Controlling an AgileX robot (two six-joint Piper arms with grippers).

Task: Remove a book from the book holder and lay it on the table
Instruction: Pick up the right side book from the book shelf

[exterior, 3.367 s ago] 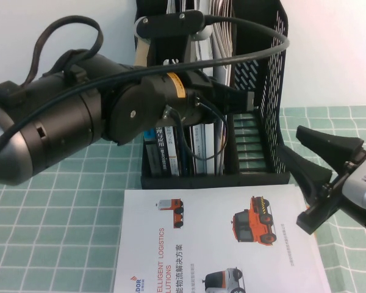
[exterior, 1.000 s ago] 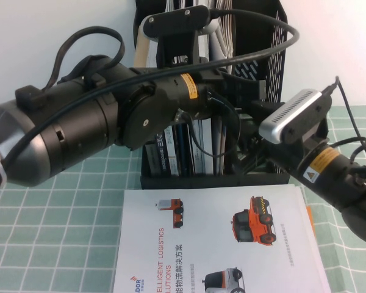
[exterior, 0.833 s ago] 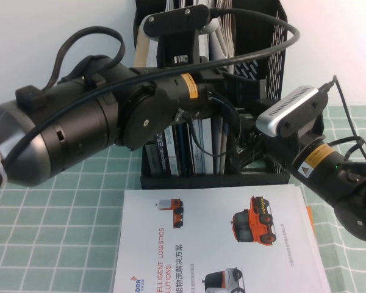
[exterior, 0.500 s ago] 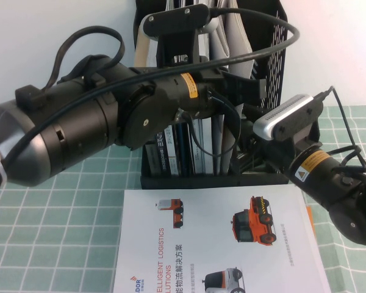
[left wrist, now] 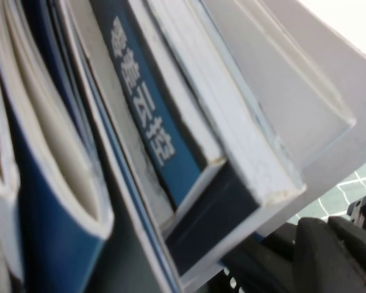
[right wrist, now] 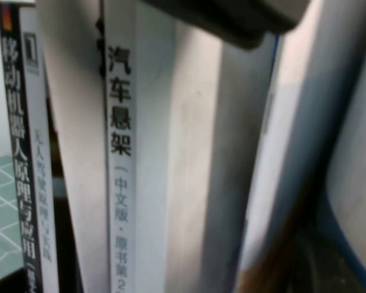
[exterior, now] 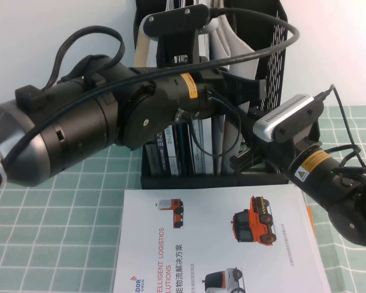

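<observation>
The black book holder [exterior: 282, 61] stands at the back of the table [exterior: 61, 201]. The book [exterior: 229, 33], thin and pale, leans to the right at the rack's top. In the right wrist view its pale edge with a tan patch [right wrist: 280, 152] runs down into my right gripper [right wrist: 293, 268], which is shut on it low inside the rack. From above, that gripper is hidden behind its own camera. My left gripper [exterior: 249, 88] reaches into the rack from the left at mid height. Its dark fingers [left wrist: 320, 250] lie shut together beside a white cover.
Narrower books with printed spines [exterior: 171, 146] fill the rack's left compartments. A white brochure with orange vehicles [exterior: 219, 244] lies flat in front of the rack. The bulky left arm [exterior: 79, 134] spans the left half of the view, and its cable arcs over the rack.
My right arm has come from the table's right side into the rack, and the gripper has gone from open to shut. The book's top has leaned further right. The left arm holds still.
</observation>
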